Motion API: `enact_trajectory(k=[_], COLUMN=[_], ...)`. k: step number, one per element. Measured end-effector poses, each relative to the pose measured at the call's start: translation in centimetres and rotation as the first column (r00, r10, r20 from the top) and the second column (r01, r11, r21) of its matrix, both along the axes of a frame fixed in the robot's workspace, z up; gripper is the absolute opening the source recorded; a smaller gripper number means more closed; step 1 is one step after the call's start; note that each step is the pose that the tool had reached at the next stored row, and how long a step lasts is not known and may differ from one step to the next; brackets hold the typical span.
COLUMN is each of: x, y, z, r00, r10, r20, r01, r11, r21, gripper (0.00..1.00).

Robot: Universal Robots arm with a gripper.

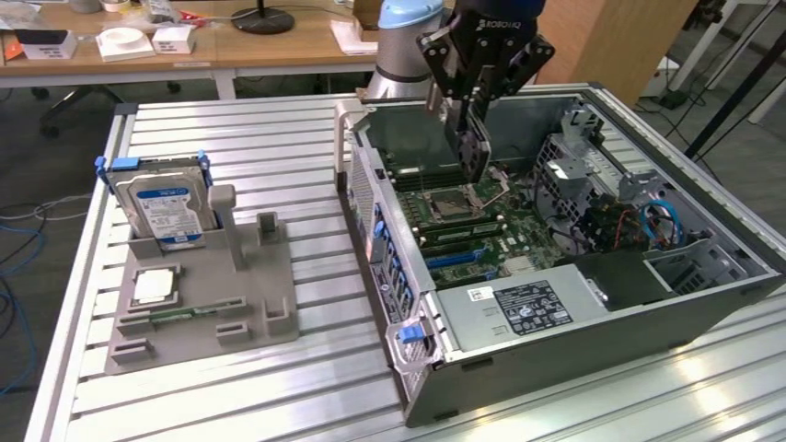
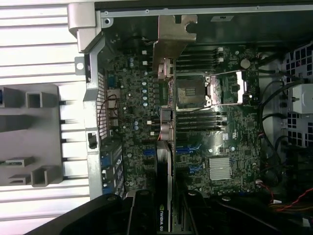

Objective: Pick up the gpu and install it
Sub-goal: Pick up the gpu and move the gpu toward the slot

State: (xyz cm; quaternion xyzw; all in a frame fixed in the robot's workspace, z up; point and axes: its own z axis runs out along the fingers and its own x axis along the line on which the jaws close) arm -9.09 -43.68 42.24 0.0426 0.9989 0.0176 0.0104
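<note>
gripper: clamped on the gpu, jaws pinching its two flat faces up near the top edge
gpu spot: hanging edge-down inside the open case, right over the motherboard; we can't tell if it's touching yet
bracket: silver, at one end of the card
handling, our guess: light and stiff but fragile, smooth faces might slip
best hold: flat faces, mid-length, clear of the slot edge

Wooden desks stand behind the slatted metal table on grey floor.
</note>
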Motion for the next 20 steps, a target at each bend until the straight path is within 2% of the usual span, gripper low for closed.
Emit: enact_trajectory(k=[10,20], x=[1.5,3.5], y=[0.00,0.00], z=[0.00,0.00], r00=[1.0000,1.0000], r10=[0.000,0.000], r20=[-0.0001,0.0000], r01=[0.000,0.000], r11=[1.0000,1.0000], r21=[-0.0001,0.0000], gripper=[0.26,0.26])
